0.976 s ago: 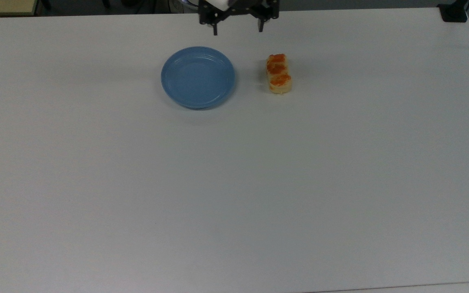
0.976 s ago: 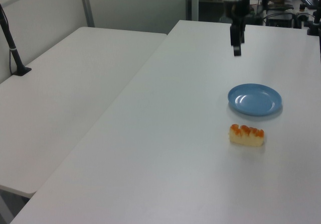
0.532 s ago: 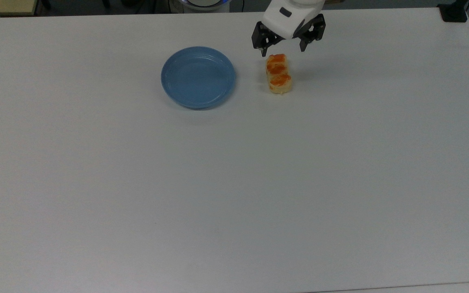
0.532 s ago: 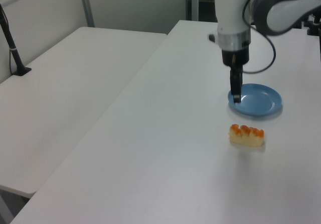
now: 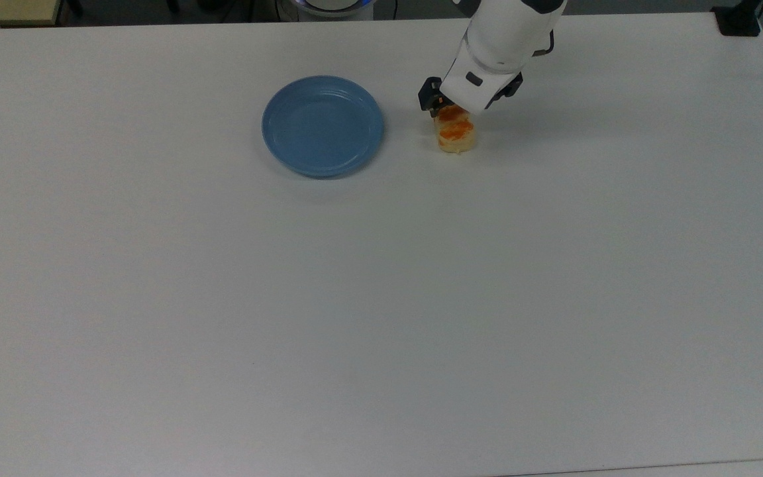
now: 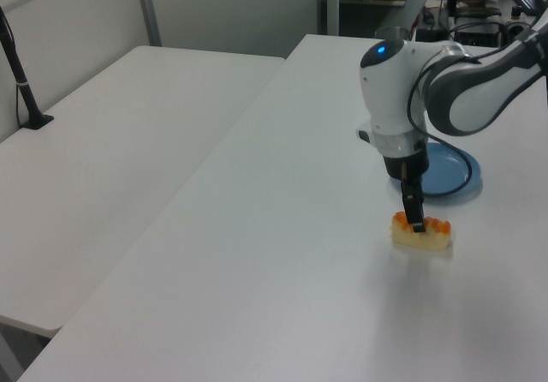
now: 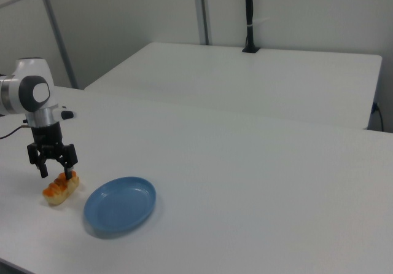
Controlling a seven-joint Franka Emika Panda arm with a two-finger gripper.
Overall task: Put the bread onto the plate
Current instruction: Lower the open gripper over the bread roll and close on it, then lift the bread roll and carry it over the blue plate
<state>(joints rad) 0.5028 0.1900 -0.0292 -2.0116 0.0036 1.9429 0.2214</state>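
The bread [image 5: 457, 134], pale yellow with orange patches, lies on the white table [image 5: 381, 298] to the top view's right of the round blue plate [image 5: 322, 126]. My gripper [image 5: 453, 108] is down over the bread's far end, and the white hand covers that end in the top view. In the right view the gripper [image 7: 55, 172] is open, its two black fingers straddling the bread [image 7: 60, 188], which rests on the table beside the plate [image 7: 120, 205]. In the left view one finger of the gripper [image 6: 416, 221] stands in front of the bread [image 6: 423, 234], and the arm hides part of the plate [image 6: 458, 176].
A second white table [image 6: 128, 142] adjoins this one, with a black post [image 6: 21, 82] on it. A black clamp [image 5: 739, 20] sits at the top view's upper right corner. Wide bare tabletop lies toward the top view's bottom.
The arm has come from the table's far edge over to the bread and dropped down, so the open fingers now sit around its far end. Bread and plate have not moved.
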